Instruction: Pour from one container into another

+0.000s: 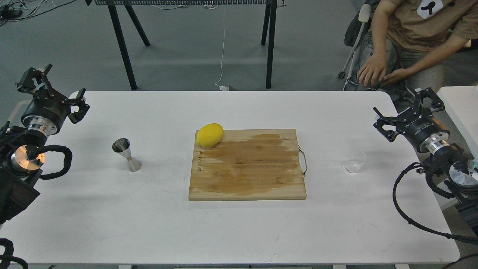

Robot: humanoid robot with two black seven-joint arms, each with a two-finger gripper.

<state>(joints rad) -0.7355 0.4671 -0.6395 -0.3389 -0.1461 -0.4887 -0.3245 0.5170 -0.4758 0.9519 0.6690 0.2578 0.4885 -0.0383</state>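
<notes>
A small clear glass cup [354,161] stands upright on the white table [239,224], right of the cutting board. A shiny steel hourglass jigger [126,154] stands upright on the left side of the table. My left gripper [52,87] hovers open above the table's far left corner, up and left of the jigger, holding nothing. My right gripper [409,108] hovers open near the right edge, up and right of the glass cup, also holding nothing.
A wooden cutting board [247,164] with a metal handle lies mid-table, a yellow lemon [209,135] on its far left corner. A seated person [407,41] is behind the table's far right corner. Black stand legs [269,45] rise beyond the table.
</notes>
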